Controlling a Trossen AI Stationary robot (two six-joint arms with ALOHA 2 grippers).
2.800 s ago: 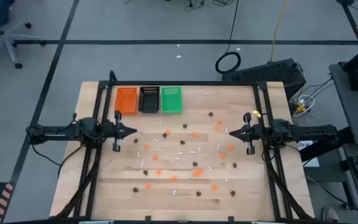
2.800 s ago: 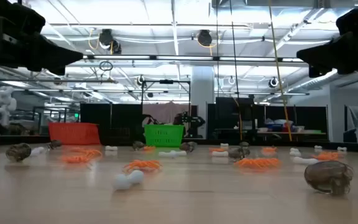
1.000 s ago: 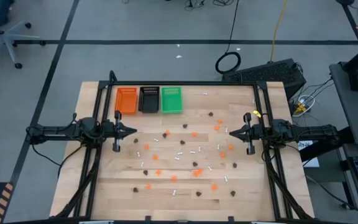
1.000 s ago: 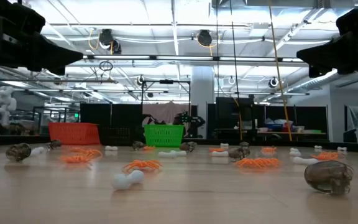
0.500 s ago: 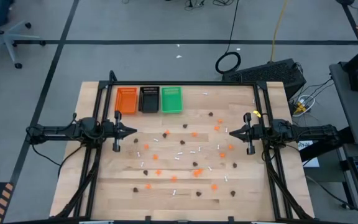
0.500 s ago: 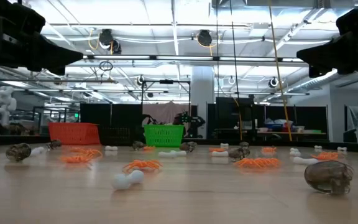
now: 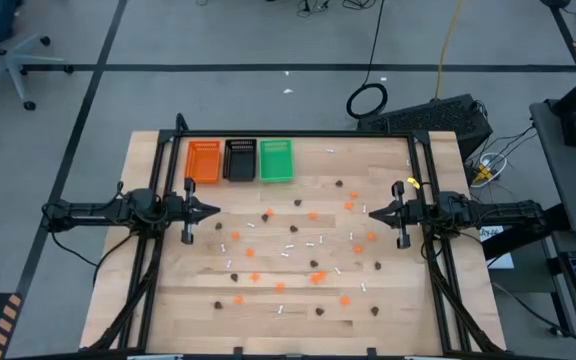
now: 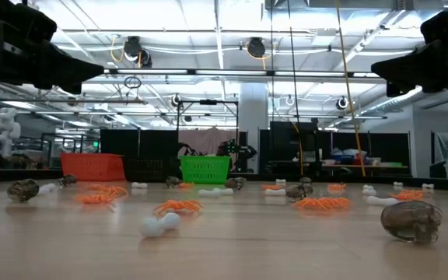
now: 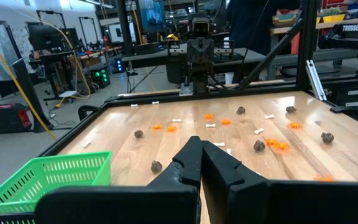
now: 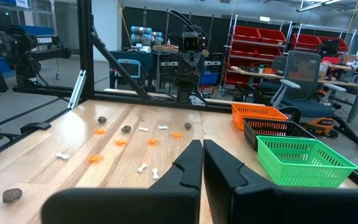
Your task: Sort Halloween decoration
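- Change since the earlier frames: none. Both arms and every trinket sit as before, so sorting has not yet begun.
- Left pincer (image 7: 212,211): clenched, grasping nothing, hanging above the worktop's (image 7: 148,300) left edge, tips pointing inward.
- Right pincer (image 7: 374,212): likewise clenched and empty, above the right edge, facing the left one.
- Halloween decoration: orange blobs (image 7: 313,215), dark brown blobs (image 7: 377,266) and white sticks (image 7: 291,228) lie scattered loose over the middle and near part of the worktop, between the two arms; none is seen in a tray.
- Orange tray (image 7: 204,161), black tray (image 7: 240,160) and green tray (image 7: 275,160) stand side by side at the far left edge.
- Obstacles: nothing blocks either arm. In my judgement, close-lying mixed pieces risk stray pickups.
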